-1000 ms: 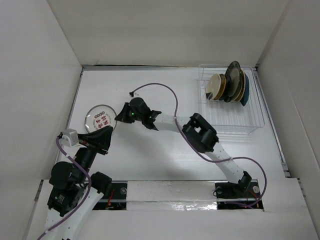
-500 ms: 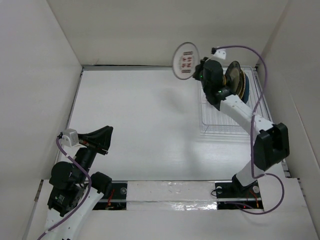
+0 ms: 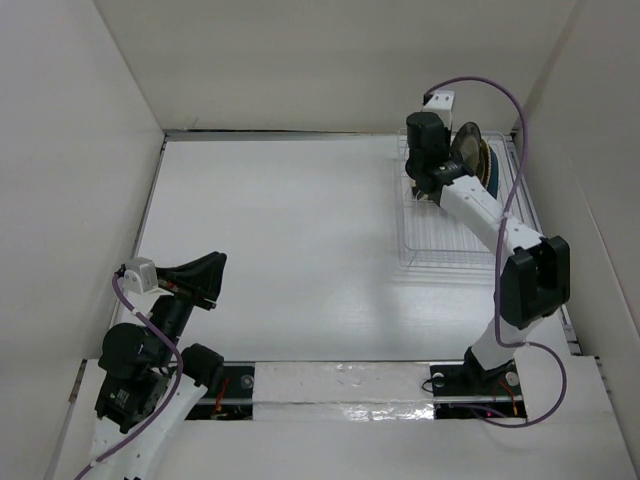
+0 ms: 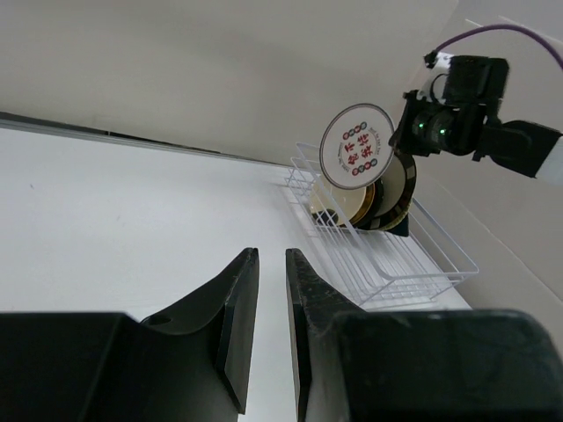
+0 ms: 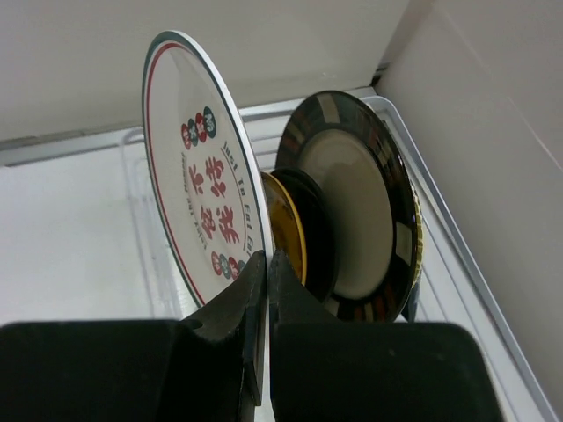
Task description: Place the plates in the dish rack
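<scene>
Wrist views, unlike the top view, show the right gripper point(image 5: 266, 262) clamping a white plate point(image 5: 195, 167) upright beside plates point(image 5: 352, 207) standing in the dish rack point(image 3: 462, 240); the left gripper point(image 4: 271, 264) is slightly parted and empty.

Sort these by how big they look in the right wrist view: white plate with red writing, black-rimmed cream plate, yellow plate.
1. White round plate with red writing, but nearest the camera, so unsure.
2. Black-rimmed cream plate.
3. Yellow plate, mostly hidden.
</scene>
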Available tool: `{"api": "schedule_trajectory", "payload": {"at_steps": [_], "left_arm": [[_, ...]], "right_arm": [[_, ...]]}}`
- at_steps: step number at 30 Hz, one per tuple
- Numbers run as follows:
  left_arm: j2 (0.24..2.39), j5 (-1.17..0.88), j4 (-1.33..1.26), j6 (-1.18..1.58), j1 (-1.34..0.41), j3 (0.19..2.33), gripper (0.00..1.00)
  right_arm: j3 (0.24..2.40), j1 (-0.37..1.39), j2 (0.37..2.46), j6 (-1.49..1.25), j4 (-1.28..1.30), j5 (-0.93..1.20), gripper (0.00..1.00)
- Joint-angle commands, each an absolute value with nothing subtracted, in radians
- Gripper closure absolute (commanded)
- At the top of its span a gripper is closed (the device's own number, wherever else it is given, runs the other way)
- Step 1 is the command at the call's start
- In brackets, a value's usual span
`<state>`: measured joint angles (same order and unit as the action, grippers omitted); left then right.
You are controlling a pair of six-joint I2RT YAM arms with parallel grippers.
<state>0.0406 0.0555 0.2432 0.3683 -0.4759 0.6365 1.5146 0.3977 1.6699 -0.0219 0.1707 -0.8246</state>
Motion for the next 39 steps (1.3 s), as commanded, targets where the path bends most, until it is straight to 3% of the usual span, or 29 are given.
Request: {"api": "schedule_trajectory", "payload": {"at_steps": [1,15,17,18,22,23,26,30,34,35,36,39], "left_arm": [[0.044,0.041,0.192,0.362,-0.476,0.643,0.83],[0.067,0.04,0.192,0.362,-0.476,0.641,0.83],[0.071,0.04,0.192,0.362,-0.476,0.643,0.83],[0.072,0.04,0.192,0.364,-0.476,0.643,0.83],[0.081,0.034,0.19,0.364,-0.476,0.641,0.8],[0.087,0.032,0.19,0.364,-0.476,0.641,0.77],[0.094,0.031,0.189,0.362,-0.476,0.641,0.69],[0.106,0.028,0.184,0.36,-0.476,0.643,0.59],[0.13,0.014,0.186,0.357,-0.476,0.647,0.48],[0.135,0.015,0.186,0.356,-0.476,0.647,0.44],[0.146,0.015,0.184,0.356,-0.476,0.649,0.42],[0.17,0.028,0.189,0.353,-0.476,0.652,0.39]], "right_arm": [[1.563,0.383,1.723,0.029,0.198,-0.936,1.0],[1.491,0.356,1.769,-0.057,0.196,-0.833,1.0],[1.476,0.368,1.793,-0.087,0.199,-0.813,0.89],[1.474,0.377,1.798,-0.092,0.201,-0.811,0.89],[1.47,0.397,1.75,-0.12,0.201,-0.819,0.49],[1.465,0.397,1.723,-0.127,0.195,-0.816,0.32],[1.428,0.426,1.58,-0.147,0.157,-0.761,0.13],[1.294,0.517,1.364,-0.182,0.024,-0.658,0.11],[1.1,0.626,1.171,-0.233,-0.101,-0.533,0.28],[1.065,0.644,1.122,-0.251,-0.118,-0.496,0.05],[1.008,0.676,1.105,-0.264,-0.142,-0.418,0.0],[0.956,0.725,1.05,-0.27,-0.146,-0.239,0.0]]}}
